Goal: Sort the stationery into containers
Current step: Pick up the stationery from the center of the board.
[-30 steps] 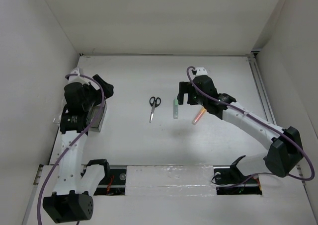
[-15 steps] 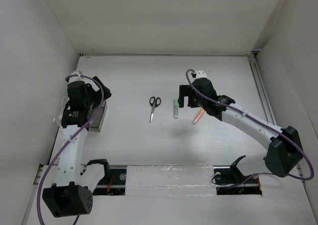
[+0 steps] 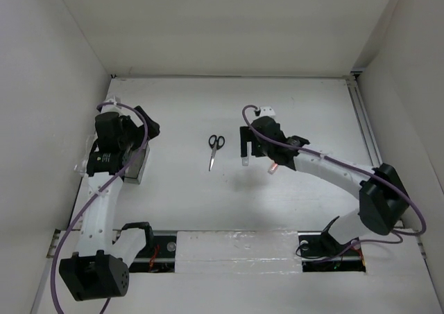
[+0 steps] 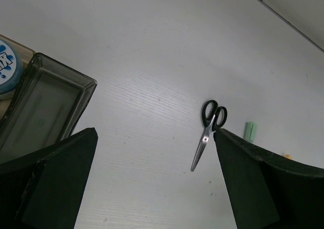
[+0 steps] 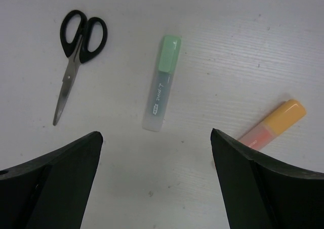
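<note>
- The right arm [image 3: 326, 168] has swung toward 9 o'clock in the overhead view since a second ago. Its wrist, which was between the two markers, now hangs right over the green-capped one.
- The left arm [image 3: 104, 189] has barely shifted. It remains at the table's left side, above the containers.
- The right gripper [image 5: 154, 134] has its fingers spread wide and holds nothing. One black finger shows in each lower corner of its wrist camera.
- The left gripper [image 4: 156, 133] is also spread wide and empty.
- The smoky dark bin [image 4: 48, 105] lies at 9 o'clock in the left wrist view, just beside the left finger. It looks empty.
- The scissors [image 5: 74, 61] lie at 10 o'clock from the right gripper, handles at 12 o'clock and tips at 6.
- The green-capped pen [image 5: 161, 85] lies centred between the spread right fingers. Its long axis runs from 12 to 6 o'clock with a slight lean. The cap is at the 12 o'clock end and the clear barrel points back at the gripper.
- By my reading, the fingers sit at 9 and 3 o'clock, so they straddle the pen's width. The right arm is much the nearer one, and a straight descent should suit a pinch.
- The orange-pink highlighter [image 5: 271, 127] lies at 3 o'clock, just beside the right finger and apart from the pen.
- A blue-and-white roll [image 4: 5, 70] sits at 10 o'clock beyond the dark bin. I cannot tell what it rests in.
</note>
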